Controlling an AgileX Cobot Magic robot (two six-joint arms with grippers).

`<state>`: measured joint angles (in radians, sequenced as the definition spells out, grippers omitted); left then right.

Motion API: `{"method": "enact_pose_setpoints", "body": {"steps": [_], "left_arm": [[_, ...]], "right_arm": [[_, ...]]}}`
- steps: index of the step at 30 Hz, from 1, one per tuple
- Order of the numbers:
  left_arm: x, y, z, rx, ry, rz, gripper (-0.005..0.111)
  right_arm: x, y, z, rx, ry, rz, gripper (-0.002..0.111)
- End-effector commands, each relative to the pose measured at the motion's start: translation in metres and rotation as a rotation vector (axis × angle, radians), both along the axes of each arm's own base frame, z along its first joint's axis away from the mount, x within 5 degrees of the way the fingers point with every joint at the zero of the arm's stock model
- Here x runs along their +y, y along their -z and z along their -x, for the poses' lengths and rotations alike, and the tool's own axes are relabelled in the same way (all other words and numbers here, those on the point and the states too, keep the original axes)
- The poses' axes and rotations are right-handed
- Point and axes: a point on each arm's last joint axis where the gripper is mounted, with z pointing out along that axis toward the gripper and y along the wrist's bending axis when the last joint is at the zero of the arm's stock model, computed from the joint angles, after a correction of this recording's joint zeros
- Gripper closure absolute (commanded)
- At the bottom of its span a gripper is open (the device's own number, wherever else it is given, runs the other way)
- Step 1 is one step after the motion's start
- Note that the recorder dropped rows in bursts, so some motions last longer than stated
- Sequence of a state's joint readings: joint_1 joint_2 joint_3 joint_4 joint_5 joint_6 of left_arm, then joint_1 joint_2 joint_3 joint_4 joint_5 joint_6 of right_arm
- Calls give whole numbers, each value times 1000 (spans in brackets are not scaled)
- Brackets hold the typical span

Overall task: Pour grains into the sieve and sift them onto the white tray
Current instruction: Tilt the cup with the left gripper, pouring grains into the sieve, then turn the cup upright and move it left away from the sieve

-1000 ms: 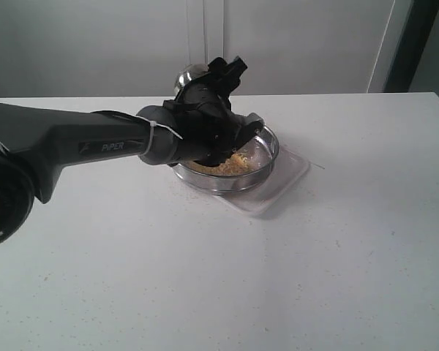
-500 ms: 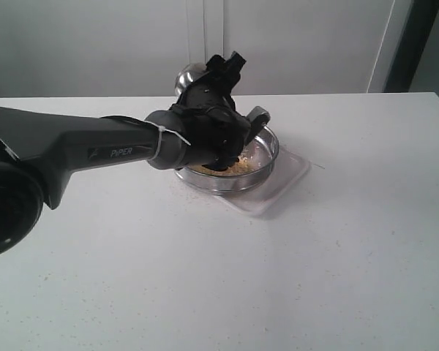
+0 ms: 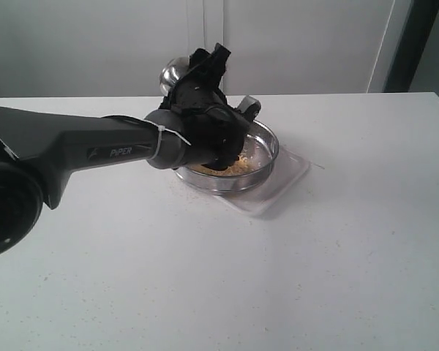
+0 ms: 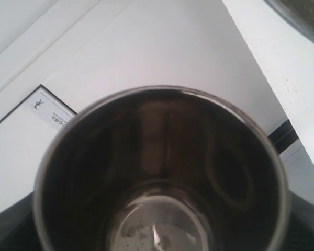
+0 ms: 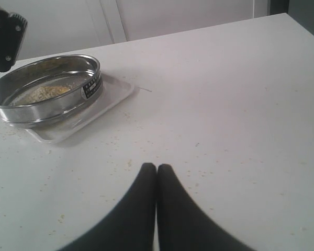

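Left tool (image 3: 196,74): spread wide around the steel cup (image 4: 162,172) and gripping it, held above the far-left rim of the sieve.
Right tool (image 5: 156,168): fingers pressed together with nothing between them, held well above the bare tabletop (image 5: 240,104).
Cup inside: almost bare, with only a few specks at the bottom.
Grains (image 3: 238,167): a loose yellow heap on the mesh, partly hidden behind the left arm.
Sieve (image 3: 267,150): rests on the white tray (image 3: 293,172), beyond the tabletop's middle toward 12 o'clock in the exterior view.
Key relation: the sieve lies at about 4 o'clock from the held cup, just below the left tool, and the right tool is well apart from it. Being round, the sieve offers no long axis to line up with.
Judged step: the pour looks finished and the sifting is not yet done. The nearer arm is busy with the cup.
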<state>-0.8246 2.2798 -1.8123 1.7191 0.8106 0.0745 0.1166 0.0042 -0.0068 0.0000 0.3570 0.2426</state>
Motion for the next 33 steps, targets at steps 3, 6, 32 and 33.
{"method": "enact_pose_setpoints", "body": {"steps": [3,6,32,33], "left_arm": [[-8,-10,14,-2,-24,121,107],[-6,-14,18,67,-52,240,107],[53,-57,17,540,-233,1268,107],[59,-56,16,556,-241,1282,107]], "right_arm": [[0,1,0,-13,-1,4,108],[0,1,0,-13,-1,4,108],[0,1,0,-13,-1,4,108],[0,1,0,-13,-1,4,108]]}}
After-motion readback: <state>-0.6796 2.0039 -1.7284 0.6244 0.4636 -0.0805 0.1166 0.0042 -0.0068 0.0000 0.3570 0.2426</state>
